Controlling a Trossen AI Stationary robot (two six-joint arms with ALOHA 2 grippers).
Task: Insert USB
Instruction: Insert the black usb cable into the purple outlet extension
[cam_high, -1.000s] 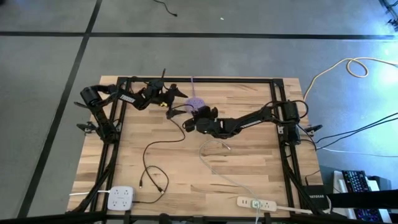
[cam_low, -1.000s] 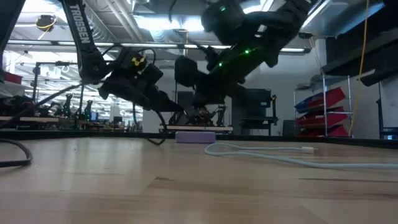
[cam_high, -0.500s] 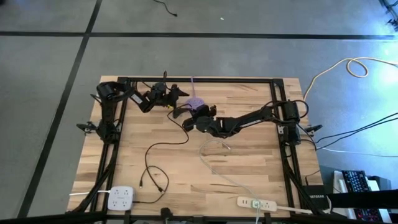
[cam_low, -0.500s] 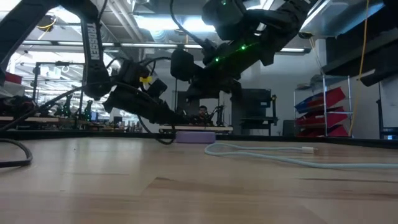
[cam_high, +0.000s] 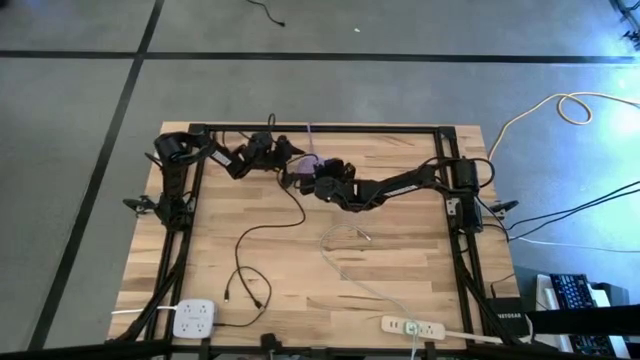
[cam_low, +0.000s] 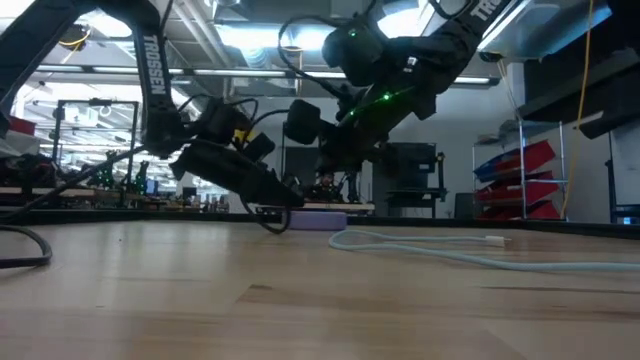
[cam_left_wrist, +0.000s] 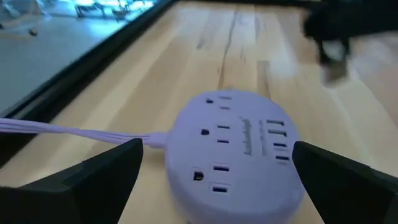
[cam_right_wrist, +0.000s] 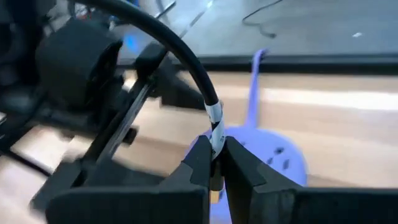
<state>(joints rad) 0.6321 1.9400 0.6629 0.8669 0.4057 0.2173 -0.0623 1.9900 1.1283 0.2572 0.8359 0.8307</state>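
Two arms meet over the purple power hub (cam_high: 311, 163) at the surface's (cam_high: 400, 250) far edge. Left wrist view: left gripper's (cam_left_wrist: 214, 177) jaws stand apart, flanking the hub. Right wrist view: right gripper's (cam_right_wrist: 214, 163) jaws are clamped on the black USB cable (cam_right_wrist: 180, 56) above it.

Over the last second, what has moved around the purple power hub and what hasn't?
The right gripper, shut on the black cable, has carried it toward the table's far edge, to the purple power hub. The left gripper swung in toward the hub and now straddles it, open. Hub, white cable and both power strips have stayed put.
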